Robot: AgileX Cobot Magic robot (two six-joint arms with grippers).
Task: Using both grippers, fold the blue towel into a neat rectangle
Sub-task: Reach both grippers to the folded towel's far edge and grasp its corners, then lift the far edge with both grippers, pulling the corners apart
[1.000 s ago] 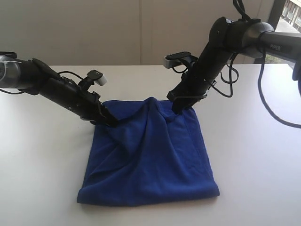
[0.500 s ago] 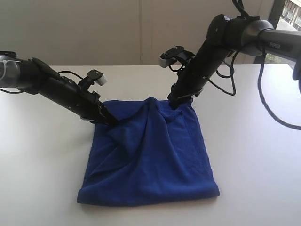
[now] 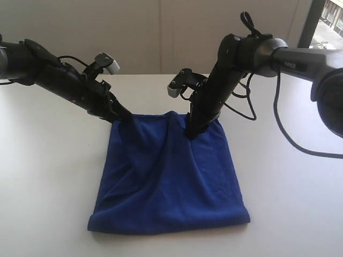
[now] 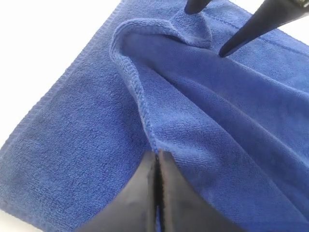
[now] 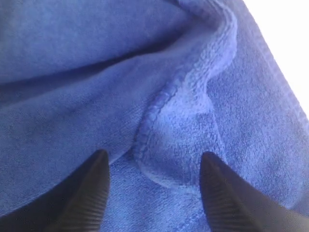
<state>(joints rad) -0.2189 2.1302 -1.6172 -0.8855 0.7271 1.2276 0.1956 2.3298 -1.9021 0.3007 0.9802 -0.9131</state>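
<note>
One blue towel [image 3: 171, 182] on white table [image 3: 289, 203]; left hand [image 4: 156, 154] pinching its hem; right hand [image 5: 153, 157] spread astride raised fold.

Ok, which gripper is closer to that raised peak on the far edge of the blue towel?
Right. The right gripper, jaws open, is planted just beside the peak in the blue towel; the left gripper is shut on the far corner on its own side, farther off.
</note>
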